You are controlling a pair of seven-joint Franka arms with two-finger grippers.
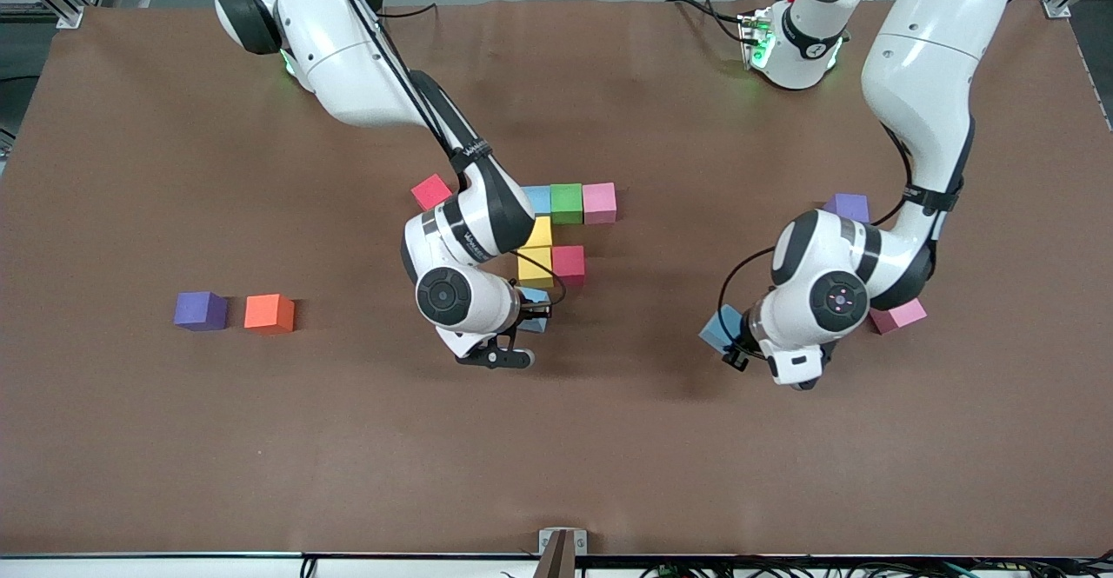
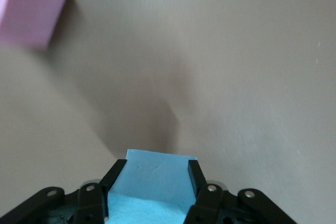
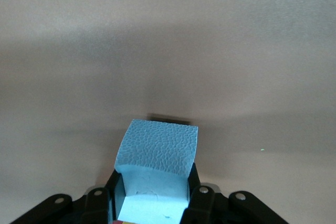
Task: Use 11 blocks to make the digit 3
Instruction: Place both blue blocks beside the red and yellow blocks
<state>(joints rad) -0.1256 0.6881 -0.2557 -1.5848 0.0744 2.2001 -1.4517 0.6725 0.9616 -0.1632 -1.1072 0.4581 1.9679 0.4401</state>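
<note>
Grippers (image 2: pixel 152 174) (image 3: pixel 152 182) clamping blue cubes (image 2: pixel 152 187) (image 3: pixel 157 156) (both)

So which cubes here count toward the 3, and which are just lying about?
Job:
- light blue, green, pink row
- two yellow, red
- light blue cube in right gripper
- light blue cube in left gripper
- loose pink cubes
- orange cube

Lying about:
- purple cubes

Bright, even overhead light; soft shadows under both arms; pink cube (image 2: pixel 31 9) blurred in left wrist view.
</note>
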